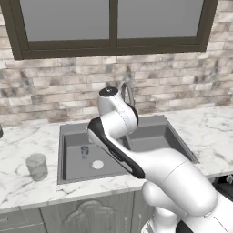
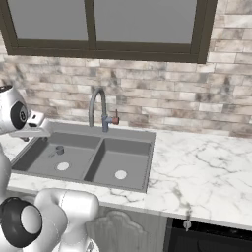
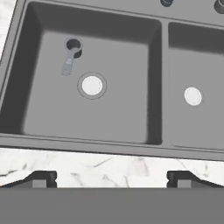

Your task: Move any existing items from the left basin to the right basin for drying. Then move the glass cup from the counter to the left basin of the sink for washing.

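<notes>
The gripper [image 3: 111, 178] stands fully spread and empty above the near rim of the sink [image 3: 87, 144]. The first step is in hand: fetching the small measuring cup. It stands upright, long axis level, mouth up, in the far left of the left basin [image 3: 52, 113]. The next move likely calls for a forward, leftward descent. The glass cup [image 1: 37, 166] waits on the counter [image 1: 27, 191].

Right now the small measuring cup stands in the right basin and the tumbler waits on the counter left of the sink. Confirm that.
Wrong basin. The small measuring cup stands in the left basin, behind its drain, as the hand view shows; the right basin holds no cup. The tumbler does wait on the counter left of the sink.
</notes>
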